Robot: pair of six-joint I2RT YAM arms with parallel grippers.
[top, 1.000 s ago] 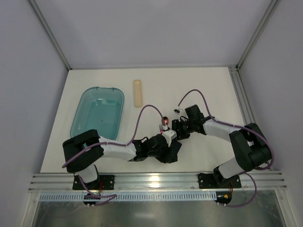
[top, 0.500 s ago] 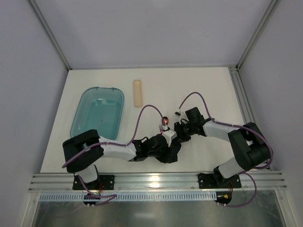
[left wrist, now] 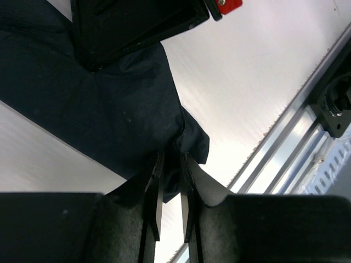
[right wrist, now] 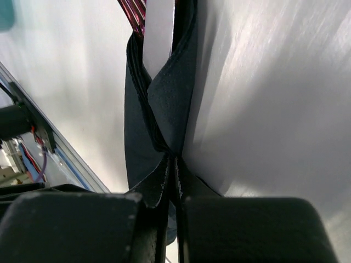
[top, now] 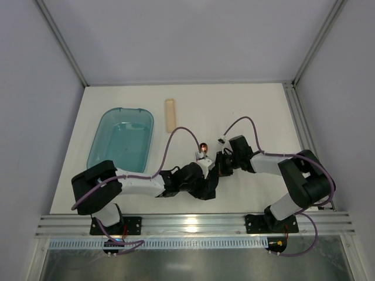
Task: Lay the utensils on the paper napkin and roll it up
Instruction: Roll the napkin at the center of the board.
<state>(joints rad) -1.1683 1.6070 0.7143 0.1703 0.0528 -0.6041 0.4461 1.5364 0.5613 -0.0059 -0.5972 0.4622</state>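
The dark navy paper napkin [left wrist: 120,109] is bunched on the white table between my two grippers. In the left wrist view my left gripper [left wrist: 171,159] has its narrow jaws shut on a fold at the napkin's corner. The right gripper [right wrist: 172,160] pinches another fold of the napkin [right wrist: 164,104], its jaws pressed together. From above, the left gripper [top: 207,180] and right gripper [top: 221,164] almost touch. A copper spoon's bowl [top: 203,147] sticks up just behind them. The rest of the utensils is partly hidden by the napkin and the grippers.
A translucent teal tub [top: 120,139] lies at the left. A pale beige stick [top: 170,115] lies behind the middle. The aluminium rail [top: 187,222] runs along the near edge, close in front of the left gripper, and shows as the rail [left wrist: 296,126] in the left wrist view.
The right gripper has gone from open to shut on the napkin and moved slightly down. The left arm shifted a little left, and the spoon bowl rose slightly.
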